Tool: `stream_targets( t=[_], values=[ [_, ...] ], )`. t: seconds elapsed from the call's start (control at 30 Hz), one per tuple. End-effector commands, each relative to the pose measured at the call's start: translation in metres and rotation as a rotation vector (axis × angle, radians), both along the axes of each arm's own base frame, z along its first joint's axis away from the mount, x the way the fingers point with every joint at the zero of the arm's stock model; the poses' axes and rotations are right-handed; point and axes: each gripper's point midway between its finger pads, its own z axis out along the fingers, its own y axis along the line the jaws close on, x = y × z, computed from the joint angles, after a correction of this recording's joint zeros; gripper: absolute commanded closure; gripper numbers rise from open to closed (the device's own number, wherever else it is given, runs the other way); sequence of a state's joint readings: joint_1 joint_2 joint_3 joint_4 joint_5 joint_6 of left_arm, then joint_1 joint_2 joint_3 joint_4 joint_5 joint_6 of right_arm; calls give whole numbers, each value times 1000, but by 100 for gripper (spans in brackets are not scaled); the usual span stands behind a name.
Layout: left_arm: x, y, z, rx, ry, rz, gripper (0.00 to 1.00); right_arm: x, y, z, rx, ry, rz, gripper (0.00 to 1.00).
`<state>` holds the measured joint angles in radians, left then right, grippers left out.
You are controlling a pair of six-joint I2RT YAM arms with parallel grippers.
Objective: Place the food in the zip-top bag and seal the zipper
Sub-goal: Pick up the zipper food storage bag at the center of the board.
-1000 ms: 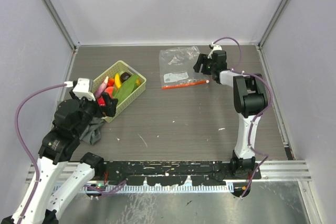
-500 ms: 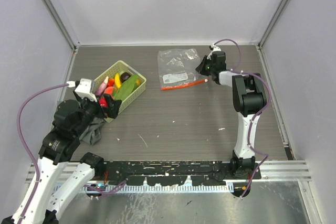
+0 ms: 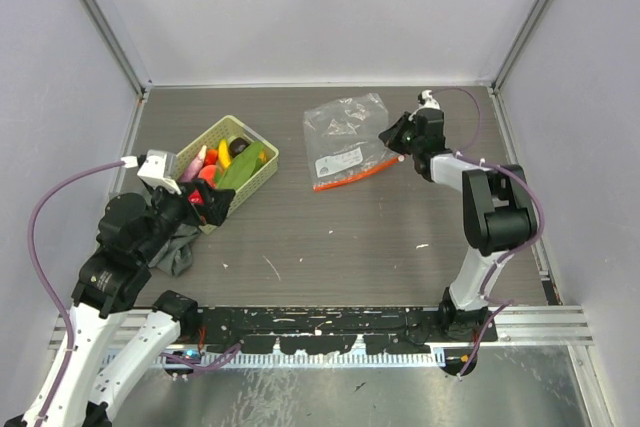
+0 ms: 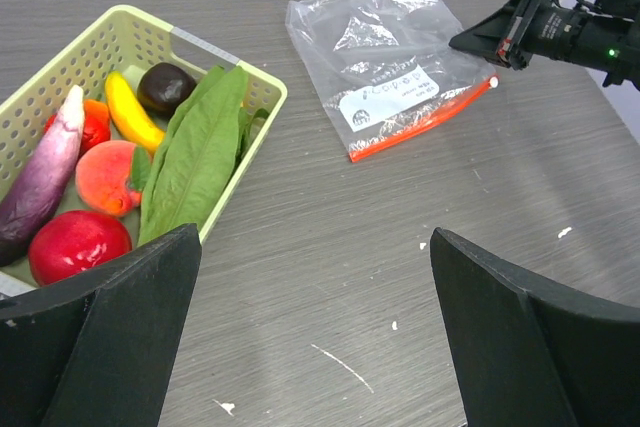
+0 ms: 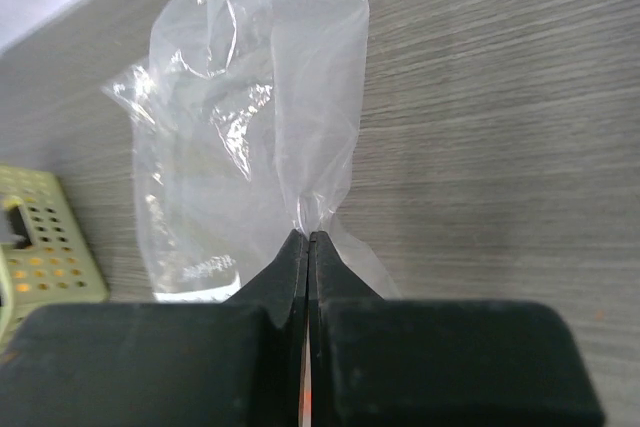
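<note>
The clear zip-top bag (image 3: 345, 142) lies at the back of the table, its red-orange zipper (image 3: 352, 177) along the near edge. My right gripper (image 3: 390, 134) is shut on a pinch of the bag's (image 5: 250, 147) right side, and the plastic bunches up at the right gripper's tips (image 5: 307, 235). The food sits in a yellow-green basket (image 3: 255, 137): a green leaf (image 4: 195, 157), a banana (image 4: 130, 112), a red piece (image 4: 78, 245), a purple piece (image 4: 45, 172) and a dark brown piece (image 4: 165, 85). My left gripper (image 4: 312, 237) hangs open beside the basket, holding nothing.
A grey cloth (image 3: 180, 247) lies under the left arm, near the basket's front corner. Purple walls close the table at the back and on both sides. White scuffs (image 4: 345, 367) mark the dark tabletop.
My right gripper shut on the bag's right side and lifted it a little. The bag turned, with the zipper's left end now nearer. The left arm barely moved.
</note>
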<state>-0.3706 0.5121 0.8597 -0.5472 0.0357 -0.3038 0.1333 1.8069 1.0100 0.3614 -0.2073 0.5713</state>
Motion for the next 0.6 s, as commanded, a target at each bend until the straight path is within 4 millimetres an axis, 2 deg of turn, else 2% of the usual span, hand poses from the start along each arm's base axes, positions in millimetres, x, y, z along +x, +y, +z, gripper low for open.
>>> stream_targets(
  t=[0.0, 0.27, 0.57],
  values=[
    [5, -11, 13, -108, -9, -11, 2, -15, -3, 42, 132, -94, -74, 99],
    [17, -40, -4, -226, 103, -83, 1, -62, -6, 78, 251, -138, -110, 99],
    [24, -72, -46, -343, 252, -157, 4, -108, -1, 106, 382, -187, -109, 99]
  ],
)
